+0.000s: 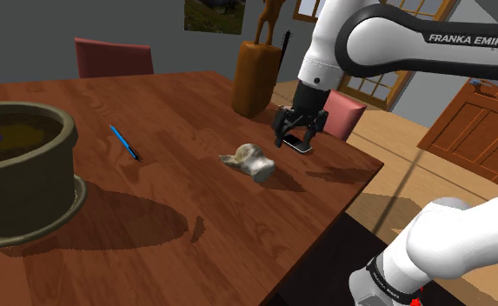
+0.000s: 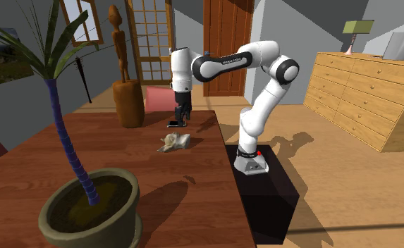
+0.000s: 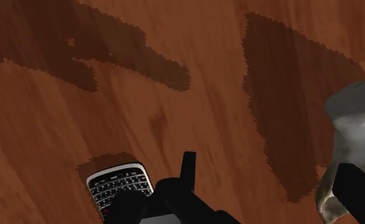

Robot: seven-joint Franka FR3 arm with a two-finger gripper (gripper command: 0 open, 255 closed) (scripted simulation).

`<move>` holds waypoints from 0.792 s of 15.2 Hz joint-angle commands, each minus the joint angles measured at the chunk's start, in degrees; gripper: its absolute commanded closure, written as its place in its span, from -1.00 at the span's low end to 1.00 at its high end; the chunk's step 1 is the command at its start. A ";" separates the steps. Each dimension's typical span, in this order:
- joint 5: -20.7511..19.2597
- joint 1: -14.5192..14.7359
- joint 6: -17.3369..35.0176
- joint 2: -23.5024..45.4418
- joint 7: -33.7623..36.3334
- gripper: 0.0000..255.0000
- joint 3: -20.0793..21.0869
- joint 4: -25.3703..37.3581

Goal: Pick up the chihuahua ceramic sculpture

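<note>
Standing here, I see the tool [image 1: 295, 137] hanging low over the wooden surface [image 1: 177, 104], its two black fingers spread apart with nothing between them. A small black keypad phone [image 1: 297, 145] lies right beneath it. The pale grey-white chihuahua sculpture [image 1: 249, 162] lies tipped on its side on the surface, just beside the tool, toward the shoulder view's left. In the wrist view it sits at the outer side of one finger [image 3: 359, 197], which covers its lower part. Further off are a tall brown wooden vessel [image 1: 255, 78], a blue pen [image 1: 124, 142] and a plant pot [image 1: 29, 187].
</note>
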 commanded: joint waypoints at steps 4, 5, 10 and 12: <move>-0.95 -1.86 5.45 8.56 12.45 -1.00 6.06 6.59; -1.58 -2.28 6.33 10.44 15.01 -1.00 7.25 8.19; -3.03 -2.82 10.06 14.12 19.67 -1.00 9.46 9.10; -2.99 -2.77 11.60 14.29 19.63 -1.00 9.62 7.70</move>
